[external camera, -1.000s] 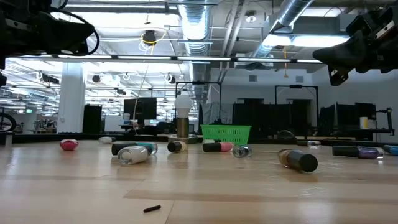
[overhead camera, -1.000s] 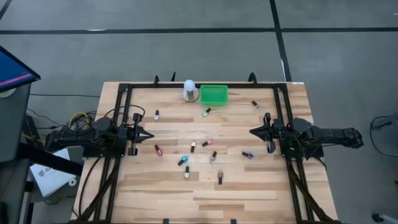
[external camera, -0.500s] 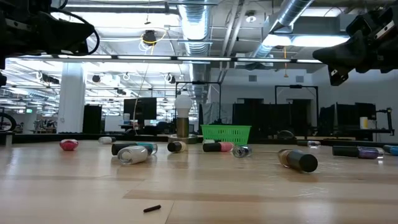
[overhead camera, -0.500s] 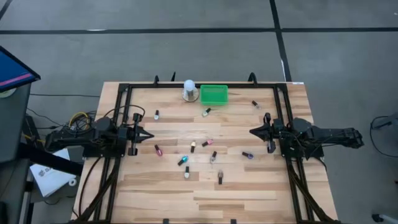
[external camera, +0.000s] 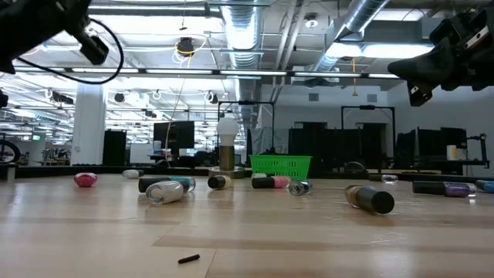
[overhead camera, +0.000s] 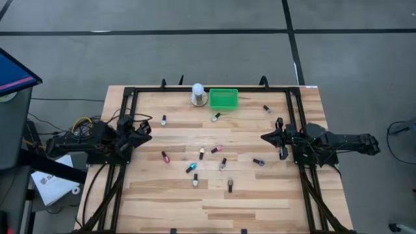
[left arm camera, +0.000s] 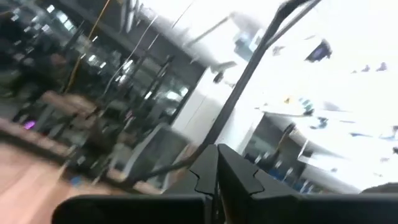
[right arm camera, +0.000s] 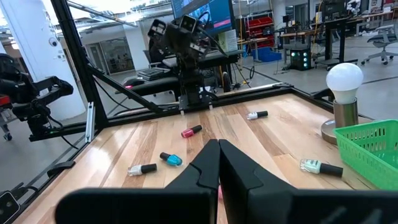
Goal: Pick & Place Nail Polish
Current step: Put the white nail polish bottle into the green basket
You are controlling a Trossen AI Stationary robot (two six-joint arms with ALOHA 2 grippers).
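Several tiny nail polish bottles lie on their sides on the wooden table, among them a pink one (overhead camera: pixel 165 156), a blue one (overhead camera: pixel 191 168), a purple one (overhead camera: pixel 259 162) and a pale one (overhead camera: pixel 216 117) near the green tray (overhead camera: pixel 223 98). My left gripper (overhead camera: pixel 148 127) is shut and empty at the table's left, raised and pointing up into the room (left arm camera: pixel 217 163). My right gripper (overhead camera: pixel 263 137) is shut and empty at the table's right, above the table (right arm camera: pixel 217 146).
A white dome-topped object on a round base (overhead camera: pixel 198 94) stands beside the tray at the far edge. A black frame (overhead camera: pixel 130 97) runs along the table's left, far and right sides. The near part of the table (overhead camera: pixel 214 208) holds nothing.
My left gripper has swung toward the table's far edge and tipped upward, staying shut; its wrist view now looks into the room, blurred. The right arm and the bottles have kept still.
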